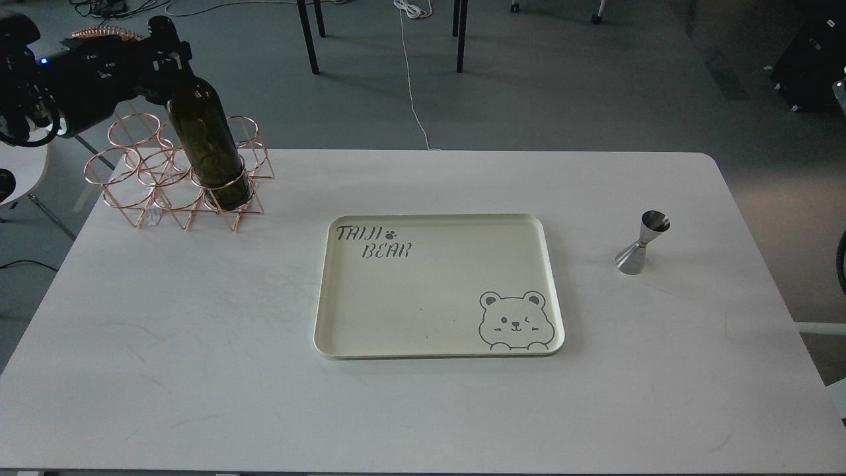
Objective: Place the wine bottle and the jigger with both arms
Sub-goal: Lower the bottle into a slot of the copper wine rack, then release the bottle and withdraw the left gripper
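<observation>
White table [165, 370] fills the low part of the view, and on it, near the middle, lies a cream tray [344, 330]. I use that tray as the landmark. It has the words TAIJI BEAR in its far left corner and a winking bear face in its near right corner.

The wine bottle [205, 142] is far off to the left of the tray and behind it. It is dark green and leans, with its neck tipped to the left. Its bottom sits in a ring of the copper wire rack [132, 172], which stands at the far left corner of the table. The left gripper [165, 56] is up at the neck of the bottle and pinches it there. Its black arm comes in from the left edge.

The jigger [642, 243] is to the right of the tray, well apart from it. It is small and shiny steel, shaped like two cones joined at the tips, and it stands on the table by itself. Nothing touches it.

The right gripper does not show. Only a bit of black cable [842, 261] peeks in at the right edge, farther right than the jigger.

Behind the table is grey floor [562, 86] with a white cord [410, 79] and dark chair legs [307, 36].
</observation>
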